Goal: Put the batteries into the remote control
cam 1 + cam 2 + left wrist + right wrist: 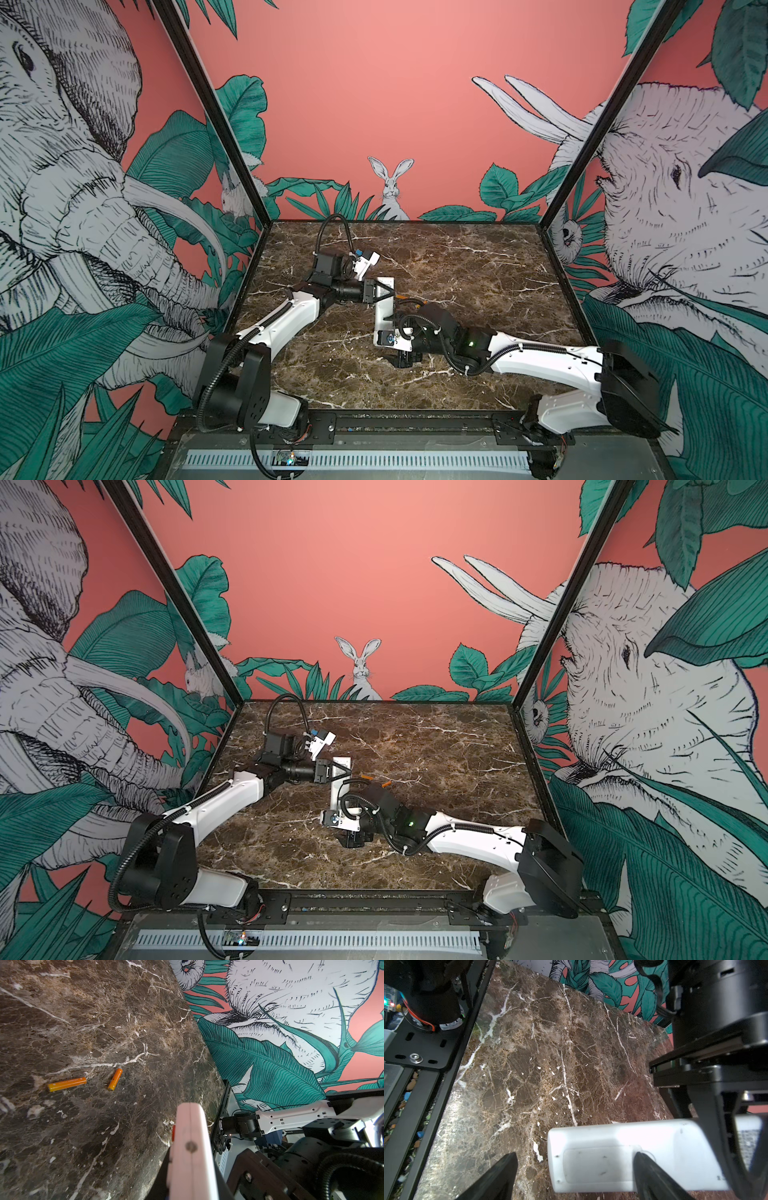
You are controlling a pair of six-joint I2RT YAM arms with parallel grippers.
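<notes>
Mid-table, left gripper [384,291] clamps the remote control [612,1138] back-up, right gripper [575,1155] spread wide & empty w/ one tip at its cover [598,1164] edge; batteries [66,1084] lie loose on the marble [104,1022] nr it, light, slick, rolly I reckon, so I'd pinch mid-barrel.

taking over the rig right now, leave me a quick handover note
Left gripper: shut on the remote control, plain back facing up.
Right gripper: open, over the battery cover, one fingertip at its edge.
Batteries: both loose on the table, apart from each other.
Done: remote gripped.
Left: the cover is still on; open it, load both batteries, close it.
</notes>
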